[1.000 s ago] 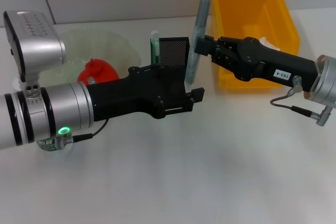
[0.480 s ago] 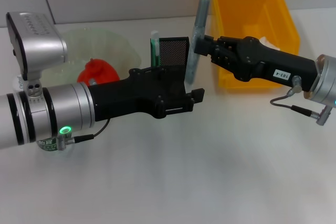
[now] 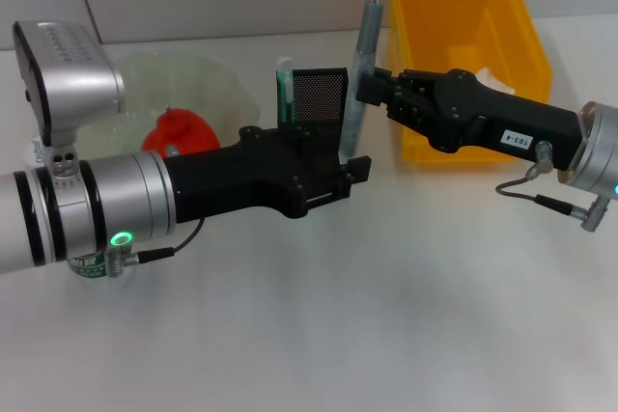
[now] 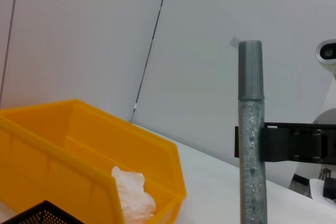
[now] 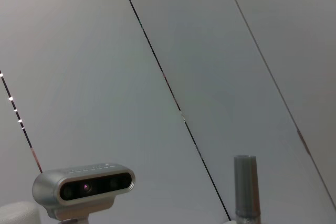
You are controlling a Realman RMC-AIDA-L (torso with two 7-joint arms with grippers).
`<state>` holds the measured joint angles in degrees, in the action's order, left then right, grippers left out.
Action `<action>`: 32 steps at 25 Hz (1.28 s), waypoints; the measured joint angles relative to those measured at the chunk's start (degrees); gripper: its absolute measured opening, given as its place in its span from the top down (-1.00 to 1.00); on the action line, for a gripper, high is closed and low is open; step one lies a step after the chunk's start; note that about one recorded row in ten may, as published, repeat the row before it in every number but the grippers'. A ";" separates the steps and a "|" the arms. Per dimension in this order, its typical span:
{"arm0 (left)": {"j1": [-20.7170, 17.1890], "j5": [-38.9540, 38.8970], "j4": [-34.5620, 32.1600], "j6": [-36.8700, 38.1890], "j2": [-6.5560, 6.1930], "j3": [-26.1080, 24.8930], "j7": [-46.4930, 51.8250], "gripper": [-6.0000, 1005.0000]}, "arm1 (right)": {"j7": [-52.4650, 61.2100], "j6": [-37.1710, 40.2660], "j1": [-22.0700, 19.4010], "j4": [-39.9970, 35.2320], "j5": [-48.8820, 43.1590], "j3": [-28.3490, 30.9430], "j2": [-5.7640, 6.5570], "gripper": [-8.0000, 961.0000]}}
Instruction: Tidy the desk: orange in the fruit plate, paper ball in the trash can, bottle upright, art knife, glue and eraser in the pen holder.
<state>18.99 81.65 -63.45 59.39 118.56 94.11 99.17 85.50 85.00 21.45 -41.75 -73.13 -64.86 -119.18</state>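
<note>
My right gripper [image 3: 367,84] is shut on a slim grey glue tube [image 3: 360,65] with a glittery body, holding it upright just right of the black mesh pen holder [image 3: 319,96]. The same glue tube [image 4: 251,129] fills the left wrist view, with the right gripper [image 4: 262,142] clamped at its middle. My left gripper [image 3: 355,171] sits low in front of the pen holder, at the tube's lower end, which it hides. A green-handled tool [image 3: 283,89] stands in the holder. The orange [image 3: 179,132] lies in the pale green fruit plate [image 3: 208,79]. The paper ball [image 4: 131,187] lies in the yellow trash can [image 3: 454,7].
The trash can stands at the back right, directly behind my right arm. My left arm's silver wrist camera housing [image 3: 63,55] rises at the left, over the fruit plate. White tabletop stretches across the front.
My left gripper has closed slightly at the tube's lower end. The right gripper and the tube have barely moved.
</note>
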 joint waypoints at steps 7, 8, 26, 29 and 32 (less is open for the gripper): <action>0.00 0.08 0.00 0.20 -0.10 0.30 0.46 -0.04 | -0.48 -0.17 -0.09 0.01 0.00 0.00 0.00 0.76; 0.00 0.09 0.00 0.44 -0.15 0.30 0.47 -0.02 | -0.49 -0.19 -0.10 0.00 0.00 0.00 0.00 0.76; 1.48 0.16 -0.01 2.79 -0.18 0.57 1.04 0.67 | -0.51 -0.17 -0.10 0.01 -0.61 -0.03 0.00 0.76; 1.49 0.16 -0.01 2.90 -0.18 0.58 0.91 0.67 | -0.51 -0.18 -0.10 0.01 -0.68 -0.02 0.00 0.76; 1.51 0.16 0.14 2.92 -0.15 0.46 0.75 0.67 | -0.52 -0.20 -0.10 0.01 -0.69 -0.01 0.00 0.76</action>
<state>20.50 81.81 -63.31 62.31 118.42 94.57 99.92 84.98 84.80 21.36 -41.74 -73.82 -64.87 -119.18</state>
